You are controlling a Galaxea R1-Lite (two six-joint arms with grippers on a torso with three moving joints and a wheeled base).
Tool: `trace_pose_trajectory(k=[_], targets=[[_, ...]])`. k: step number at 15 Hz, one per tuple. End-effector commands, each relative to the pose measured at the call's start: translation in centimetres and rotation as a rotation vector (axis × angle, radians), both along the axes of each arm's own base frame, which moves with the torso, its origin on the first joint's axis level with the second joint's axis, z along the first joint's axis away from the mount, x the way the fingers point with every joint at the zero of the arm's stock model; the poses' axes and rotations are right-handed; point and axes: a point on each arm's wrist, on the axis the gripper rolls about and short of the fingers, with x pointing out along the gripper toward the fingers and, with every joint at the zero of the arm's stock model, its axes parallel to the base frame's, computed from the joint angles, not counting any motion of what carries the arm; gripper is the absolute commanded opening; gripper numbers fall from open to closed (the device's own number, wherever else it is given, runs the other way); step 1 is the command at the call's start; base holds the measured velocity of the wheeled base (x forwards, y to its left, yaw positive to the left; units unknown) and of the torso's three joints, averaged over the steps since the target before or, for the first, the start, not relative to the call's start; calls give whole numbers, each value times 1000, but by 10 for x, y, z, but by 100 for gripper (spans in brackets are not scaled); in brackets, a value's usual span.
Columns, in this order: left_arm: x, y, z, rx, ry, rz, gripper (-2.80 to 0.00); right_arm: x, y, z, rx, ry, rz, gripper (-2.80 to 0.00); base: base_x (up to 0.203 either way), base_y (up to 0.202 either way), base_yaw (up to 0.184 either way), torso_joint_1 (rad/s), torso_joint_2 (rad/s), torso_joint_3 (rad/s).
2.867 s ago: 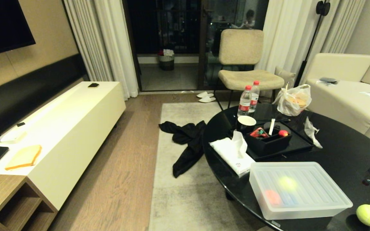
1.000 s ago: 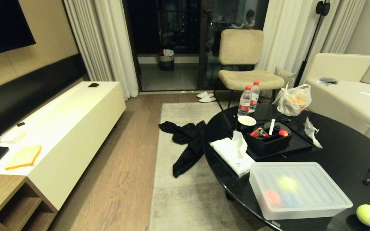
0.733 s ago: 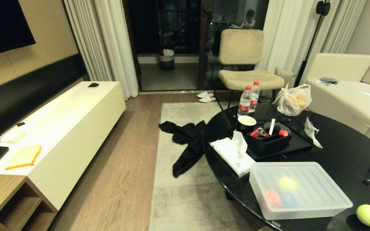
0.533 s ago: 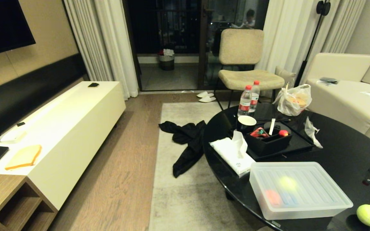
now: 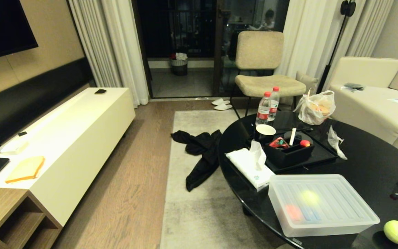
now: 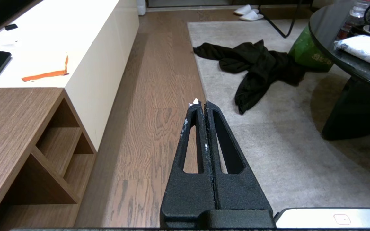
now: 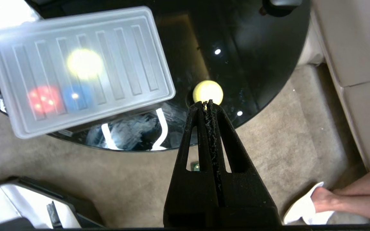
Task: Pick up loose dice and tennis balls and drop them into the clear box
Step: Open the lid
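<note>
The clear box (image 5: 337,221) stands on the black round table (image 5: 368,162) with its ribbed lid on. Through the lid show a tennis ball (image 7: 84,63), a red die (image 7: 43,98) and a blue die (image 7: 77,96). A loose tennis ball (image 5: 397,232) lies on the table to the right of the box. My right gripper (image 7: 208,103) hangs shut and empty above the table's near edge, its tips lined up over that ball (image 7: 208,89). A dark green die (image 7: 194,166) lies on the carpet under it. My left gripper (image 6: 201,103) is shut and empty above the floor.
A black tray (image 5: 323,157) of small items, a tissue pack (image 5: 250,166), two bottles (image 5: 267,107) and a bag sit further back on the table. A black garment (image 5: 202,152) lies on the rug. A person's foot (image 7: 348,195) is near the sofa. A low cabinet (image 5: 74,138) runs along the left.
</note>
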Motion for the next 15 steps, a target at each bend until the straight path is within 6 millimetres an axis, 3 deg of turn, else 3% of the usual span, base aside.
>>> trace_pose_trajectory(k=[1,5,15], targets=[[0,0,-1,0,2,1,-280,15,-27,-16,63,58,-4,-280,0,0,0,0,0,0],[0,0,-1,0,2,1,-280,31,-58,-33,131,97,27,-280,0,0,0,0,0,0],[0,0,-1,0,2,-1,-280,88,-106,-63,318,211,78,-280,0,0,0,0,0,0]])
